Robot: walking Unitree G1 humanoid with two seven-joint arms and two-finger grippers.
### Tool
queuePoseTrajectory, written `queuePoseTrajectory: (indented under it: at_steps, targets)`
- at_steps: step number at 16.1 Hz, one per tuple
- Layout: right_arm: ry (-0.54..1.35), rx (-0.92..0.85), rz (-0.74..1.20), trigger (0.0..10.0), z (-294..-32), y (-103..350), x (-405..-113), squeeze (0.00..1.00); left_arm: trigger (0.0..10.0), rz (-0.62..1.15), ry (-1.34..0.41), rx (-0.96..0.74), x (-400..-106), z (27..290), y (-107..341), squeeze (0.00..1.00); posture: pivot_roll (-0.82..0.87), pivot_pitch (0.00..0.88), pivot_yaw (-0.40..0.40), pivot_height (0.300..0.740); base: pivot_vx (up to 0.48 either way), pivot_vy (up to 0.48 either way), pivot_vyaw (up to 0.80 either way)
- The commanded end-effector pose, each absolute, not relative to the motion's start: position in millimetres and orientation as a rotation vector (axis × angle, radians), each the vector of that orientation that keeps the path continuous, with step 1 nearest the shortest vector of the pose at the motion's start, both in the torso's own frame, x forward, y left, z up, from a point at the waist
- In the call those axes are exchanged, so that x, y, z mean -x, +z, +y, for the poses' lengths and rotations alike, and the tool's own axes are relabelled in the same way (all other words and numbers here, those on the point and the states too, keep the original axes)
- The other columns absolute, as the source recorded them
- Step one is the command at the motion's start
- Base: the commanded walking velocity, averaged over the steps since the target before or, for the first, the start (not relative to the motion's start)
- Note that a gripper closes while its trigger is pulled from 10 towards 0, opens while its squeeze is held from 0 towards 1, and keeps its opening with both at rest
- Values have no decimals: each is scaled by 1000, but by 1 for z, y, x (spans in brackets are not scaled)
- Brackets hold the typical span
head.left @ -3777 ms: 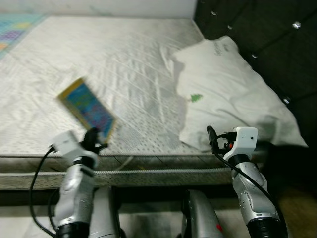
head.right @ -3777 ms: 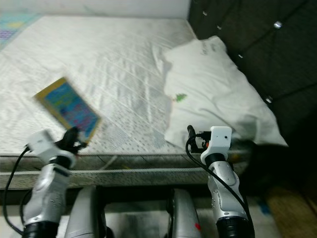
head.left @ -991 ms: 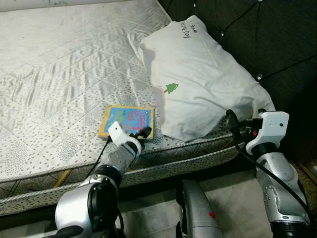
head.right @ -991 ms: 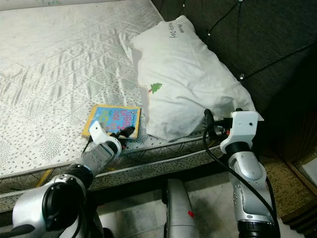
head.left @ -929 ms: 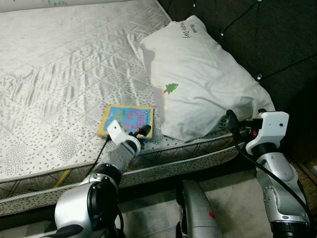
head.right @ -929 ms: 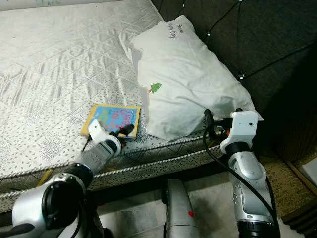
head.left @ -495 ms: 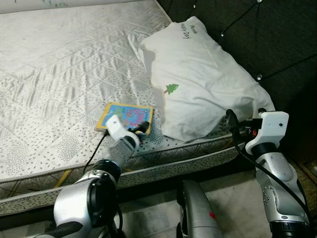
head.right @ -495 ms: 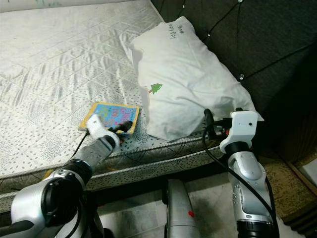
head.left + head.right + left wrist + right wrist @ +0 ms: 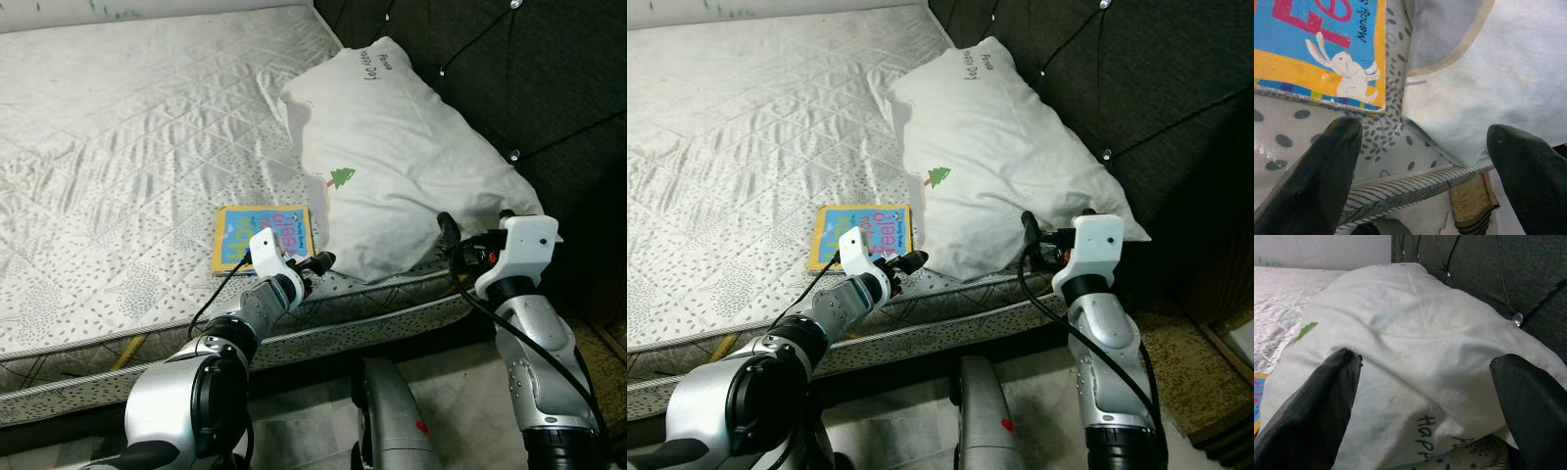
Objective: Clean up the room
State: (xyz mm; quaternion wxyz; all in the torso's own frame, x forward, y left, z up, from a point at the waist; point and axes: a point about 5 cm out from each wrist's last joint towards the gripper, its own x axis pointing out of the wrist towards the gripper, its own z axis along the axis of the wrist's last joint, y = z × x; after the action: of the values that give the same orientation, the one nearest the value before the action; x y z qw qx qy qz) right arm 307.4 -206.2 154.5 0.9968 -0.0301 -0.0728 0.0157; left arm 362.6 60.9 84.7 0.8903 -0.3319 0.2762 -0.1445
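A children's book point(image 9: 263, 235) with a blue and yellow cover lies flat on the white mattress point(image 9: 118, 147), close to its front edge. My left gripper point(image 9: 313, 262) is open just past the book's near right corner, over the mattress edge, with nothing between its fingers. In the left wrist view the book point(image 9: 1317, 44) and the pillow's corner point(image 9: 1488, 63) lie beyond the gripper point(image 9: 1425, 132). A white pillow point(image 9: 402, 176) with a small green tree lies right of the book. My right gripper point(image 9: 446, 230) is open in front of the pillow's near edge, and the pillow point(image 9: 1415, 333) lies beyond its fingers.
A dark tufted headboard point(image 9: 529, 78) runs along the right behind the pillow. The mattress's striped side edge point(image 9: 372, 318) faces me, with floor point(image 9: 460, 392) below it. The bed surface stretches bare to the left and far side.
My left gripper has slid right, off the book's near edge toward the pillow's corner. The book lies flat and has been set down on the mattress. The right arm has barely shifted.
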Motion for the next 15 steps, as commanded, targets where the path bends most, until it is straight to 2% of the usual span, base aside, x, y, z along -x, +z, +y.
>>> queuePoseTrajectory:
  at_steps: [1, 3, 6, 7, 10, 11, 15]
  targets:
    - [23, 57, -147, 10000, -205, 153, -308, 0, 10000, 546, -330, 672, -368, 58, 95, 773, -290, 74, 24, 536, 0, 0, 0]
    - [20, 49, -147, 10000, -204, 151, -308, 0, 10000, 439, -317, 656, -378, 66, 110, 788, -280, 70, 26, 536, 0, 0, 0]
    - [17, 20, -142, 10000, -199, 147, -310, 0, 10000, 282, -210, 659, -388, 101, 122, 878, -224, 57, 29, 536, 0, 0, 0]
    - [27, 0, -134, 10000, -194, 143, -312, 0, 10000, 240, -140, 652, -386, 128, 116, 875, -202, 54, 24, 536, 0, 0, 0]
    - [38, -14, -130, 10000, -188, 141, -314, 0, 10000, 218, -55, 631, -380, 163, 106, 867, -177, 54, 18, 536, 0, 0, 0]
    - [35, -16, -127, 10000, -189, 141, -316, 0, 10000, 200, 1, 611, -377, 181, 106, 863, -166, 55, 17, 536, 0, 0, 0]
    - [21, -18, -124, 10000, -192, 140, -315, 0, 10000, 209, 78, 624, -374, 206, 105, 800, -173, 68, 17, 536, 0, 0, 0]
